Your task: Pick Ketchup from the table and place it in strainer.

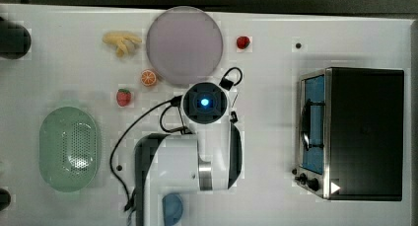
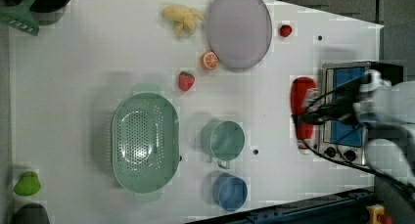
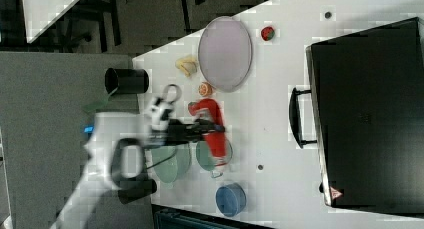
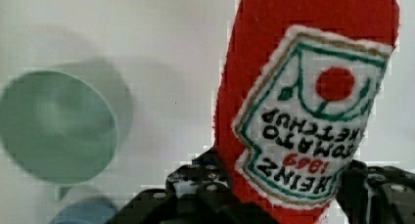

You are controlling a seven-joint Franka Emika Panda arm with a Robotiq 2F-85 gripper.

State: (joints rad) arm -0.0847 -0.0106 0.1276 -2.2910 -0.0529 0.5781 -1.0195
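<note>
The ketchup (image 4: 303, 87), a red plush bottle with a white Heinz label, sits between my gripper's (image 4: 279, 185) black fingers (image 4: 195, 182), which press on both its sides. In the left view the ketchup (image 2: 302, 99) lies lengthwise beside the toaster oven, with my gripper (image 2: 307, 117) across its middle. The right view has the ketchup (image 3: 212, 120) over the green cup's edge. The pale mint strainer (image 1: 70, 148) stands empty at the top view's left, well apart from my wrist (image 1: 204, 102); the strainer (image 2: 144, 143) is at the left view's lower middle.
A green cup (image 2: 226, 141) and a blue cup (image 2: 230, 192) stand between ketchup and strainer. A toaster oven (image 1: 355, 132) fills the top view's right. A grey plate (image 1: 184, 44), bananas (image 1: 121, 42), an orange slice (image 1: 148, 78), a strawberry (image 1: 123, 96) and a red fruit (image 1: 242, 42) lie beyond.
</note>
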